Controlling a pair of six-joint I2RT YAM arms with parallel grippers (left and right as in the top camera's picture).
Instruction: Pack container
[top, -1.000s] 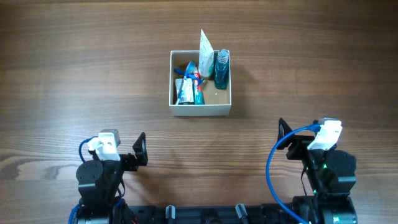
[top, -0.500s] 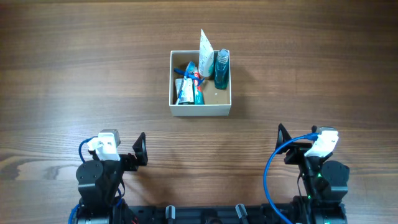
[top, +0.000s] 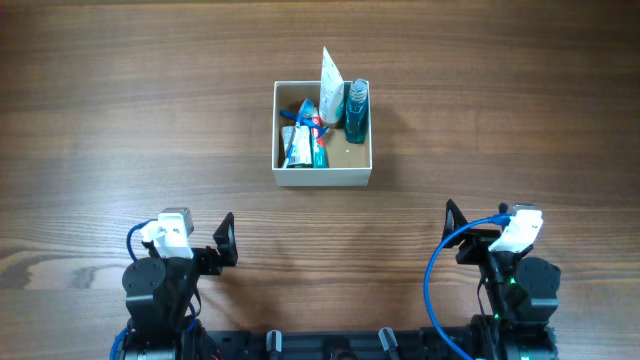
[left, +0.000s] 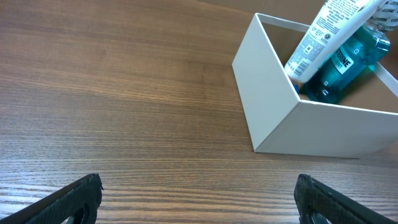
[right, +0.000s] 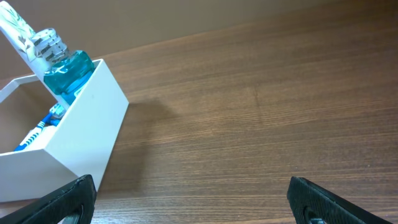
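The container (top: 322, 178) is a small white-walled box with a tan inside, at the middle of the table's far half. It holds a white tube (top: 331, 85), a teal mouthwash bottle (top: 356, 110) and blue-and-white toothbrush items (top: 303, 140). It also shows in the left wrist view (left: 273, 93) and the right wrist view (right: 81, 130). My left gripper (top: 225, 240) is open and empty near the front edge, well short of the box; its fingers show in the left wrist view (left: 199, 202). My right gripper (top: 452, 222) is open and empty at the front right, also seen in its wrist view (right: 193, 199).
The wooden table (top: 520, 110) surrounds the box on all sides. Both arm bases sit at the front edge, with blue cables looping beside them (top: 437, 270).
The right arm pulled back slightly toward the front edge between one second ago and half a second ago. Since then nothing has moved. The left arm and the box stay still.
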